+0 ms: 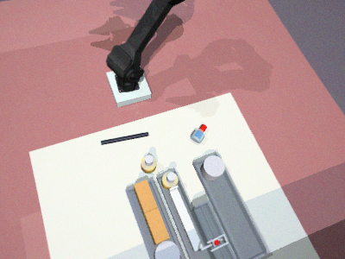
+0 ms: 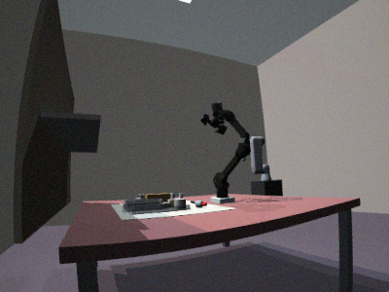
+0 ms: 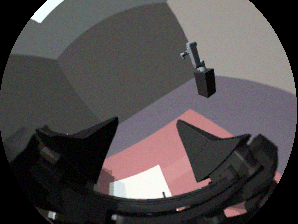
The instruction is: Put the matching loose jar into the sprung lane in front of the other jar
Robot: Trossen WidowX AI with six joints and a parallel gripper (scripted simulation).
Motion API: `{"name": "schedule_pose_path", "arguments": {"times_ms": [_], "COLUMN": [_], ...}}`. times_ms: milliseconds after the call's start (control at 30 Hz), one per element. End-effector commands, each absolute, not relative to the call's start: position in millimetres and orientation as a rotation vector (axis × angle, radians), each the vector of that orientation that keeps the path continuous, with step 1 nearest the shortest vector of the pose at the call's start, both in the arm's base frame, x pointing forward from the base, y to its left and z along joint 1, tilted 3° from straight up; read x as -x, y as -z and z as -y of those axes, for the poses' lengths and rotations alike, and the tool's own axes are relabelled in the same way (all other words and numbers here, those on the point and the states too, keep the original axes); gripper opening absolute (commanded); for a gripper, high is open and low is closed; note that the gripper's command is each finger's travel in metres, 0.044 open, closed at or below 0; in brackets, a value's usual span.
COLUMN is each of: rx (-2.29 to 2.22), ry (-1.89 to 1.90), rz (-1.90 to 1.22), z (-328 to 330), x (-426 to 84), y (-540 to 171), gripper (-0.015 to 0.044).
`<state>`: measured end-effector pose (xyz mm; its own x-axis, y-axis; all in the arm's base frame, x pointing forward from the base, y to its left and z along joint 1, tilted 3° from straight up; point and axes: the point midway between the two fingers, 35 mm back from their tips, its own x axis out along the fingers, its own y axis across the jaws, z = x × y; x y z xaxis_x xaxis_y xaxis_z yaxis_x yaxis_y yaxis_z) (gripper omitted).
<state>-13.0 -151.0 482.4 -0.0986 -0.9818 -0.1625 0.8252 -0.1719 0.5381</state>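
bare test room: plain walls, one red table (image 2: 272,214), a mounted arm (image 2: 230,161).

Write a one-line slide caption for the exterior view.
Arm raised high above the table, end effector open and empty, far from the shelf lanes.

Blue bottle (image 1: 198,135) w/ red cap, dark bar (image 1: 124,138) nearby.

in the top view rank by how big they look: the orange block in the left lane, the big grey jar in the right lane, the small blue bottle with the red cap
1. orange block
2. big grey jar
3. small blue bottle

All three rest at or a little above table level, so nearness to the camera hardly affects the ranking.
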Motion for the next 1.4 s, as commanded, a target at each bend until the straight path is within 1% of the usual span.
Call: {"name": "schedule_pose_path", "arguments": {"times_ms": [0, 33, 200, 367, 567, 767, 933, 1100, 1367], "rx": [-0.57, -0.569, -0.546, -0.486, -0.375, -0.234, -0.104, 0.014, 0.028], "ry": [1.657, 1.642, 1.464, 1.236, 0.913, 0.558, 0.248, -0.055, -0.093], "rz": [0.35, 0.312, -0.043, -0.384, -0.755, -1.075, -1.307, -1.506, -1.53], "z": [153, 157, 192, 202, 180, 130, 74, 18, 10], "x": [11, 5, -60, -130, -204, -258, -281, -280, -278], "y": [-481, -477, -435, -382, -311, -238, -179, -126, -115], "gripper": [0.0426, 0.044, 0.044, 0.044, 0.044, 0.044, 0.044, 0.044, 0.044]}}
